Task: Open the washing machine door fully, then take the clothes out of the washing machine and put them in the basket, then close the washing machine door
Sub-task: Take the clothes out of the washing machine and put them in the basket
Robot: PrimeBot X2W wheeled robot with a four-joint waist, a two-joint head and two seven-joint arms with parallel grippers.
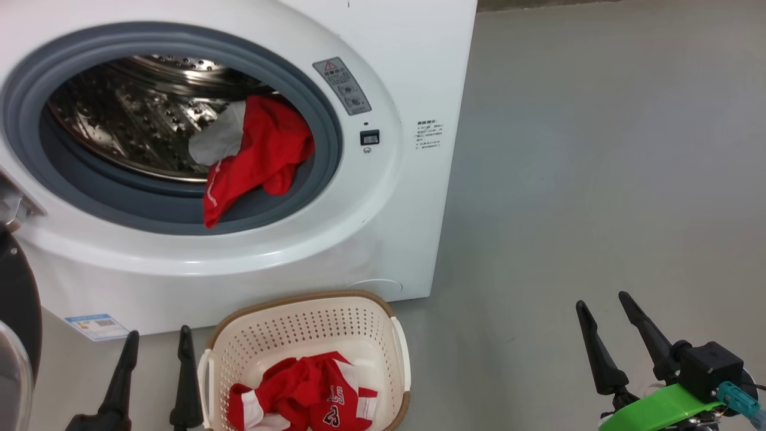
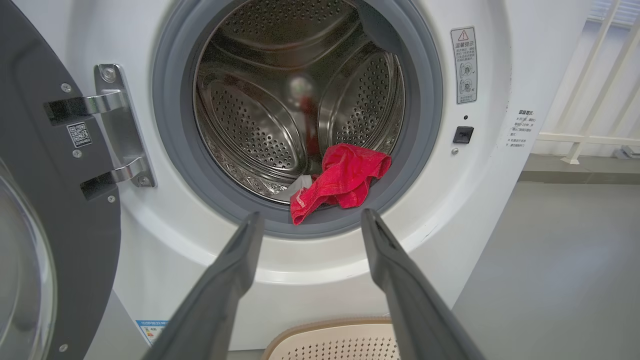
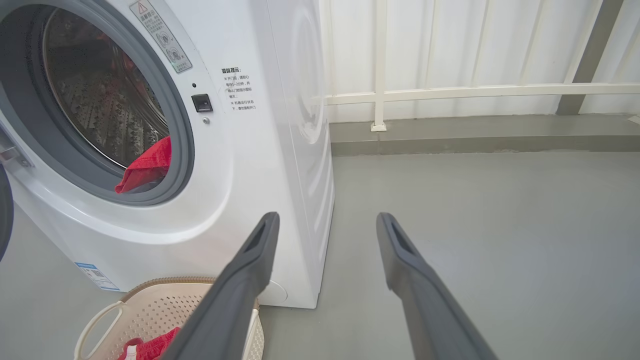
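The washing machine door (image 2: pixel 30 210) stands wide open at the left of the washing machine (image 1: pixel 389 227). Some red clothes (image 1: pixel 311 392) with white numbers lie crumpled in the cream holed plastic basket (image 1: pixel 311 298), just before the machine. One soft red piece (image 1: pixel 263 155) hangs over the grey rubber gasket (image 1: pixel 119 209), a white one (image 1: pixel 221 140) behind it in the shiny steel drum (image 1: pixel 131 120); these and the closing are left, I judge. Left gripper (image 1: pixel 158 334) and right gripper (image 1: pixel 601 299), low before the machine, are spread wide and empty
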